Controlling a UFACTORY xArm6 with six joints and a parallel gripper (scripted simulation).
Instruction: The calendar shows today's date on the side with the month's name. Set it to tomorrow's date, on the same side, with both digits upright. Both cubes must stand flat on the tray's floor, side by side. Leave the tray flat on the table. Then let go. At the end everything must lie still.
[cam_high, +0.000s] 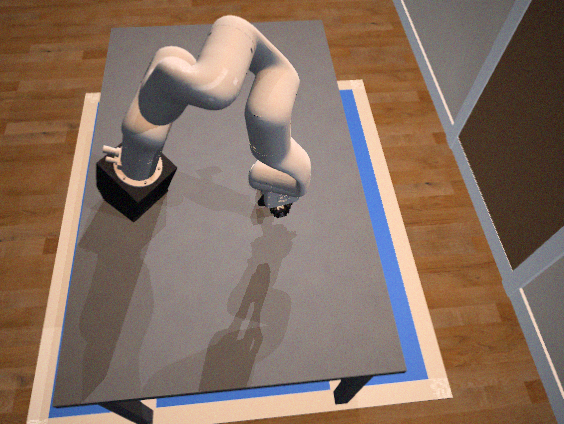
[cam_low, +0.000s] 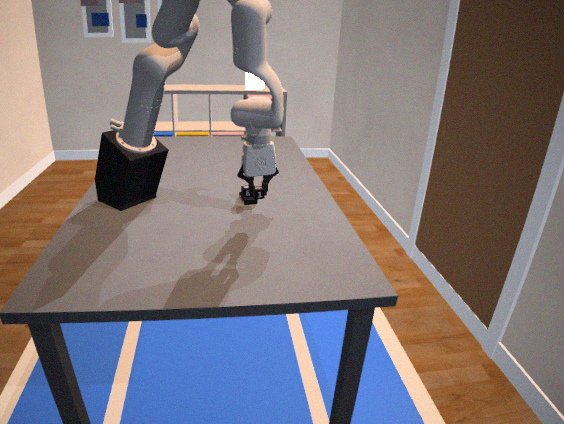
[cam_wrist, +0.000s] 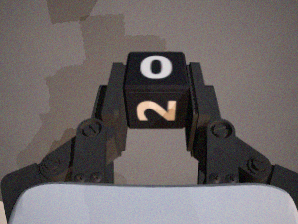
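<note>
Claw (cam_wrist: 157, 99) pinches a black number cube (cam_wrist: 156, 92) by two opposite side faces, low over the table (cam_low: 310, 260) — faces 0 and 2 showing. Small, rigid, likely light and smooth — square flat-face grips suit it.

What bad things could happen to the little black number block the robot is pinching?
The black gripper is shut on the black cube, which shows a white 0 and a tan 2, above the grey table. It might slip out and tumble. No tray shows in any view, so it may be put down in the wrong spot. A turn might leave a digit upside down.
</note>
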